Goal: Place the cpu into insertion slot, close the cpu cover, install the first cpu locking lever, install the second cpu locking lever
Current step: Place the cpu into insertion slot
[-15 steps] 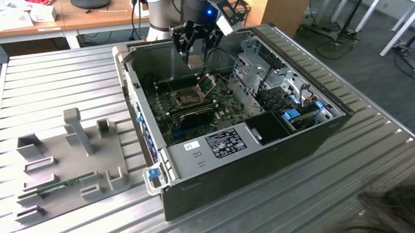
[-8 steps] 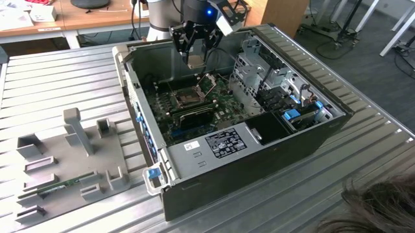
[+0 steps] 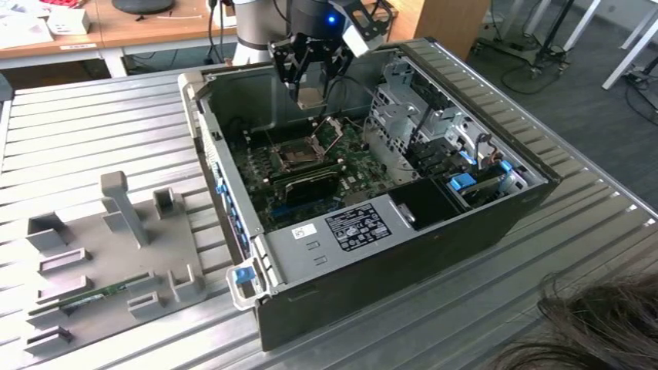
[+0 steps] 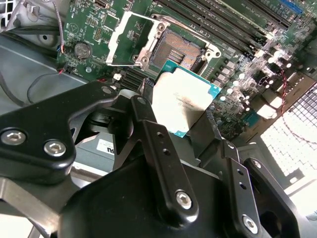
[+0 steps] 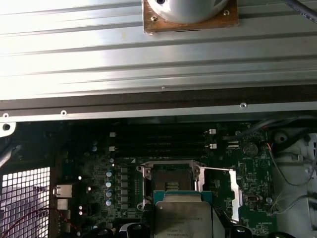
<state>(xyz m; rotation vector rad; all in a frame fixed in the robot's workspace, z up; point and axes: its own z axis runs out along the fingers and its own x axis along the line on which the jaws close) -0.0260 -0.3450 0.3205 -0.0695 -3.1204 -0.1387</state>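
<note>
One chip (image 4: 183,99), clamped flat between the fingers (image 4: 148,129), hangs above the board just short of the bare socket (image 4: 181,47), its cover (image 4: 130,37) swung open alongside.

Bare insertion slot (image 5: 171,181), cpu (image 5: 182,219) hovering close by; cpu cover (image 5: 237,197) swung open alongside.

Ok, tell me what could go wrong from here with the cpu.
1. The hand holds the cpu by its edges above the board; it could slip and drop.
2. The cpu is not yet in the open slot; lowered off-square or tilted, it might damage the slot's contacts.
3. The cover stands open beside the slot; the hand might catch it on the way down.
</note>
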